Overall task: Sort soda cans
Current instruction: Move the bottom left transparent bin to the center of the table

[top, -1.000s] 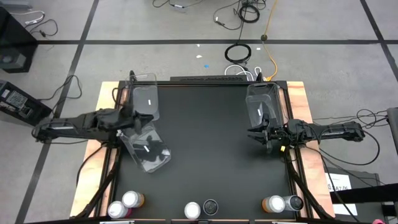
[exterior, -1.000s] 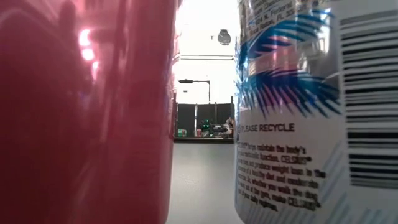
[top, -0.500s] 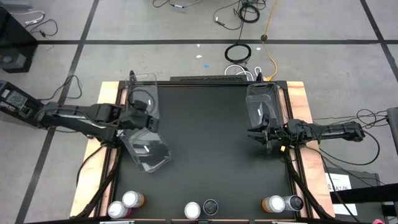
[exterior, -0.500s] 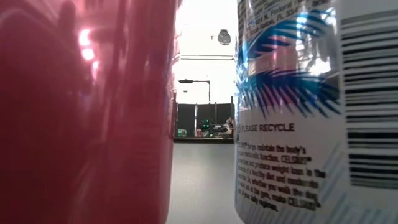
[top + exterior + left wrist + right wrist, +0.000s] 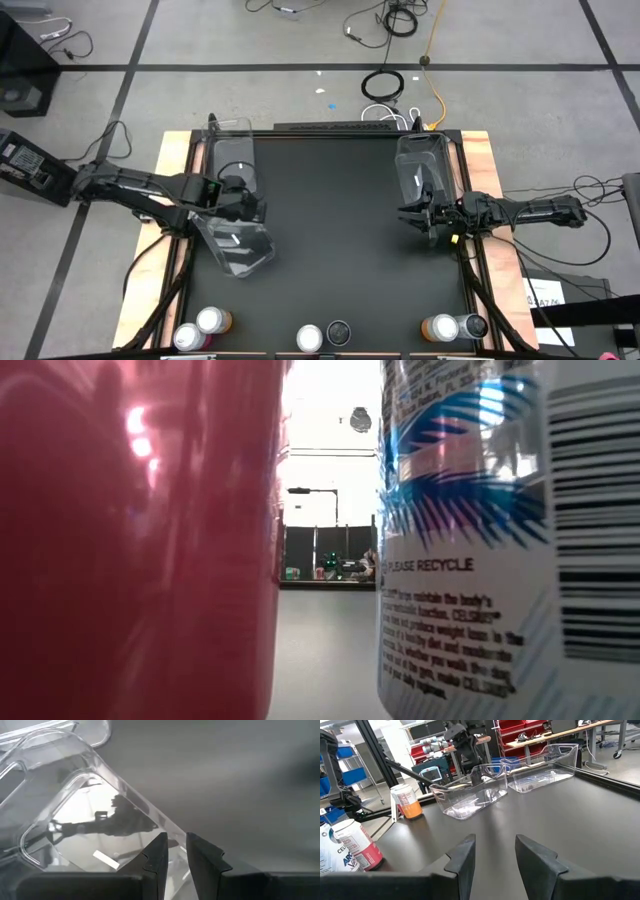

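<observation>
high view: cans (image 5: 322, 336) well apart from left hand (image 5: 256, 207)

High view straight down; low view jammed against cans (image 5: 130, 540); wrists share bin (image 5: 75, 820).

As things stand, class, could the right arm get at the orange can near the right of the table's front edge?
Probably yes. The right end effector hangs open and empty beside its clear bin, and bare black table lies between it and the orange can. A dark can crowds one side.
</observation>
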You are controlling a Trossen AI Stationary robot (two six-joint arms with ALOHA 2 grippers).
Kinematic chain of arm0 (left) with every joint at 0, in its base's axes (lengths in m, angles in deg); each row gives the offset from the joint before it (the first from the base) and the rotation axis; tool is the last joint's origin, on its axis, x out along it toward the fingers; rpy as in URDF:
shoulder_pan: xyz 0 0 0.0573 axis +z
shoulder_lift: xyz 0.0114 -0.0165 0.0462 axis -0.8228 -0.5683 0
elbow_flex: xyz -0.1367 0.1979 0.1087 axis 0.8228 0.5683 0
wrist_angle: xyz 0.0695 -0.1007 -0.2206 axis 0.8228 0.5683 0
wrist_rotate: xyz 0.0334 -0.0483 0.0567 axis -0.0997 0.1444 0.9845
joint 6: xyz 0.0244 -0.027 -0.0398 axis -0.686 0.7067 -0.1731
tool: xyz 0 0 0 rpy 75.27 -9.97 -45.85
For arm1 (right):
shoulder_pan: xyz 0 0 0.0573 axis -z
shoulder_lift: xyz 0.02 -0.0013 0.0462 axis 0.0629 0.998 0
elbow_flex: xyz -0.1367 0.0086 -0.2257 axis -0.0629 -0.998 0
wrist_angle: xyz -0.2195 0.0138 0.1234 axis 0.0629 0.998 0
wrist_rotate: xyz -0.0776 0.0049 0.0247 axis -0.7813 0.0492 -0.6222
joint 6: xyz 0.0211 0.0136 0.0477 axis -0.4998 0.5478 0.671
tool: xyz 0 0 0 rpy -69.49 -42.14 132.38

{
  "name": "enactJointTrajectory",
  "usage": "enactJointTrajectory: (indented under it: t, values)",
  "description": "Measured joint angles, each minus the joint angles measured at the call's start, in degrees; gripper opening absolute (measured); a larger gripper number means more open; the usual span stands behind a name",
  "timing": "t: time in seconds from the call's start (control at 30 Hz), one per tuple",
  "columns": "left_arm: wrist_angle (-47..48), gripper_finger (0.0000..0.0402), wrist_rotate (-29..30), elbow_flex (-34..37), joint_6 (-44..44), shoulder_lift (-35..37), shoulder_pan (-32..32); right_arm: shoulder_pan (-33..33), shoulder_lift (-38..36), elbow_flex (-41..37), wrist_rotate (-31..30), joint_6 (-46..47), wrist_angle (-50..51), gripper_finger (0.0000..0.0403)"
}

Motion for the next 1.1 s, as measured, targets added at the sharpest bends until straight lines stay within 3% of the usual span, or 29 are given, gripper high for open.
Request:
enactJointTrajectory:
  t: [0.4,0.8,1.1]
  values:
    - [0.03,0.0082,-2.18,0.00,3.08,-4.20,2.69,-0.01,0.00,0.02,-0.02,-0.01,0.00,0.0130]
    - [0.39,0.0141,-5.26,0.00,8.89,-6.49,5.62,-0.01,0.00,0.00,-0.02,-0.01,0.00,0.0130]
    - [0.23,0.0146,-7.66,0.00,11.11,-9.65,8.56,-0.01,0.00,0.01,-0.02,0.00,0.00,0.0130]
